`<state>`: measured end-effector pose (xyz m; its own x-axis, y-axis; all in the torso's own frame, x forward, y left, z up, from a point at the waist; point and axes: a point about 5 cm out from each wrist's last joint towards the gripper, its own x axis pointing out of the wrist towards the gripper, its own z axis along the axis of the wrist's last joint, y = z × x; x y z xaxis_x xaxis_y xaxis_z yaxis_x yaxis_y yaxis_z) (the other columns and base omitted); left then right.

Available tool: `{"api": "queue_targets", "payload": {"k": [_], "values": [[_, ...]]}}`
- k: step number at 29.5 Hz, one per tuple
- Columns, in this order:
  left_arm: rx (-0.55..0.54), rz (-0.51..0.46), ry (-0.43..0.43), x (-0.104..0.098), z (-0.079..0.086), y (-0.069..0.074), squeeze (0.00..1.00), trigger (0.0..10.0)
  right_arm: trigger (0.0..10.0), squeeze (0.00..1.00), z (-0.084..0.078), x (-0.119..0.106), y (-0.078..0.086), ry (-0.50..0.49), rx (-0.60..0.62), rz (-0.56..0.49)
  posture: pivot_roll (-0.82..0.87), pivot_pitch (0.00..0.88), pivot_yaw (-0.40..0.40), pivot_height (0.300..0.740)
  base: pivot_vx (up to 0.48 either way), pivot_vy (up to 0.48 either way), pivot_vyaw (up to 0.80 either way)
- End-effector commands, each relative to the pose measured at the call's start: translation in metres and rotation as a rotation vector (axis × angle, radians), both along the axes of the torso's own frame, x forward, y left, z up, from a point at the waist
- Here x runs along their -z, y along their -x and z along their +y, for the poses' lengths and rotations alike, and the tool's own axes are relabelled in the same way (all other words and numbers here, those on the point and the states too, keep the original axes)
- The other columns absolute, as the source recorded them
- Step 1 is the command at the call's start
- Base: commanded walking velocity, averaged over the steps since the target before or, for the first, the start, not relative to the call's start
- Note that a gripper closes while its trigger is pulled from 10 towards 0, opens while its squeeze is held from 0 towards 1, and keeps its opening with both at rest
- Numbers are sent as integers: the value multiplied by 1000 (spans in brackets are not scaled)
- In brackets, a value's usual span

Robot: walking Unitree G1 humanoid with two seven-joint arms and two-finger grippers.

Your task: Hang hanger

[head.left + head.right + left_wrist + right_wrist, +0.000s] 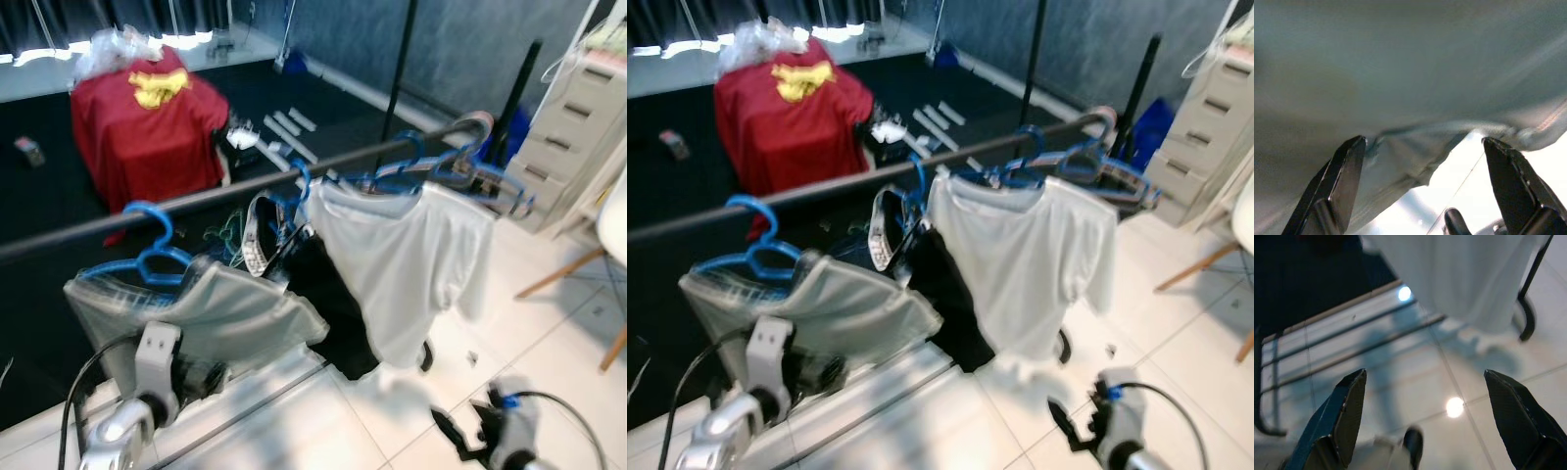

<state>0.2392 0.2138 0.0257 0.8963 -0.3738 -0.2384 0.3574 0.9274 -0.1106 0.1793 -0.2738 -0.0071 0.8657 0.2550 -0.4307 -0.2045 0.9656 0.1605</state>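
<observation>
Lower left of the head view: the blue hanger (147, 257) with its grey garment (211, 313) hooks over the dark rail (235, 191).

I judge the load light, but the cloth is soft and would slip, so I would grip the stiff plastic shoulder, not the fabric. My left gripper (1420, 186) sits raised under the garment's hem, fingers spread apart with cloth between, not clamped. My right gripper (1425, 421) hangs low at lower right over the white tiles (549, 333), fingers also apart and empty.

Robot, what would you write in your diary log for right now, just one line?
task: hang hanger | grey garment on blue hanger, hooked on rail | left gripper open under garment | right gripper open, low
</observation>
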Motion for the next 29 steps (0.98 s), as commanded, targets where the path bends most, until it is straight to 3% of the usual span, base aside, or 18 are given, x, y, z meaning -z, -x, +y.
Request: {"api": "queue_targets", "payload": {"k": [1, 2, 4, 5, 8, 11, 13, 18, 19, 22, 24, 29], "values": [[25, -30, 20, -8, -5, -1, 0, 10000, 10000, 0, 4, -4, -1, -28, -16, -22, -30, 136, -43, 740, 0, 0, 0], [35, -37, 21, -9, -4, 9, 0, 10000, 10000, 0, 4, -5, 8, -42, -14, -24, -31, 142, -42, 740, 0, 0, 0], [35, -37, 21, -9, -4, 9, 0, 10000, 10000, 0, 4, -5, 8, -42, -14, -24, -31, 142, -42, 740, 0, 0, 0], [40, -25, -1, -5, -1, 21, 0, 10000, 10000, 0, 2, -3, 20, -52, 7, -21, -32, 142, -35, 740, 0, 0, 0], [19, -21, -43, -1, 2, 18, 0, 10000, 10000, 0, -2, -1, 17, -36, 33, -22, -32, 142, -35, 740, 0, 0, 0], [-81, -19, -113, -1, 6, -2, 0, 10000, 10000, 0, -7, 2, -1, 19, 87, -10, -24, 124, -36, 740, 0, 0, 0], [-168, 48, -164, 3, 6, -22, 0, 10000, 10000, 0, -10, 6, -18, 76, 144, 44, -14, 110, -44, 740, 0, 0, 0], [-212, 114, -183, 8, 3, -37, 0, 10000, 10000, 0, -9, 8, -33, 99, 170, 83, -8, 98, -49, 740, 0, 0, 0], [-199, 189, -204, 15, -8, -48, 0, 10000, 10000, 0, -4, 9, -47, 105, 191, 135, -9, 79, -51, 740, 0, 0, 0], [-191, 236, -220, 20, -12, -49, 0, 10000, 10000, 0, -2, 12, -50, 117, 196, 171, -9, 79, -51, 740, 0, 0, 0], [-183, 361, -243, 38, -18, -40, 0, 10000, 10000, 0, 1, 23, -45, 146, 230, 271, -8, 65, -49, 740, 0, 0, 0], [-185, 467, -265, 54, -20, -26, 0, 10000, 10000, 0, 3, 33, -36, 161, 251, 346, -8, 59, -47, 740, 0, 0, 0]]}}
